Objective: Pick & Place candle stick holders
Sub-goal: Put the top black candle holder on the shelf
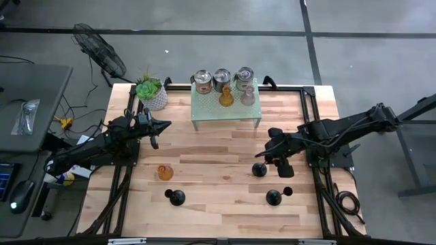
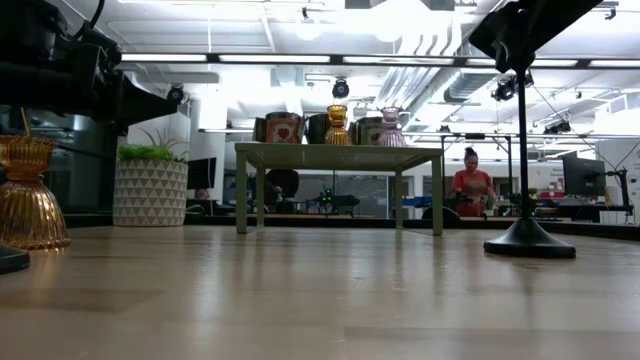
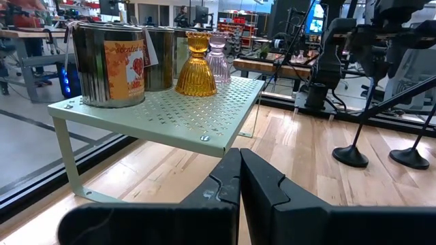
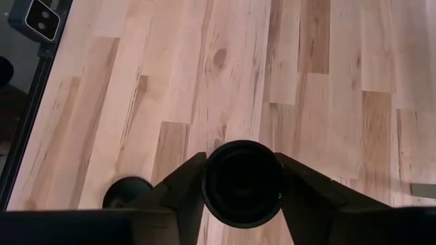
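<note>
My right gripper [image 1: 264,158] stands over a black stemmed candle stick holder [image 1: 259,169], closing on its top; the holder's round base [image 2: 527,243] rests on the table. Two more black holders [image 1: 176,197] [image 1: 274,197] stand near the front edge. An amber glass holder [image 1: 165,172] stands at the front left. On the green shelf [image 1: 204,112] at the back stand three silver cups [image 1: 222,78], an amber holder [image 1: 225,97] and a pink one [image 1: 248,95]. My left gripper [image 1: 162,126] waits shut at the left, touching nothing. My right gripper has the black holder's round top cup [image 4: 243,182] between its two fingers [image 4: 185,182], one on each side. The fingers come slanting down from the table's right. The holder stands upright with its base on the table.
A white pot with a green plant [image 1: 151,94] stands at the back left corner. Bare wood lies in the table's middle, between the shelf and the front holders. Black frame rails [image 1: 310,112] run along the table's edges. A person [image 2: 470,188] stands far behind the table.
</note>
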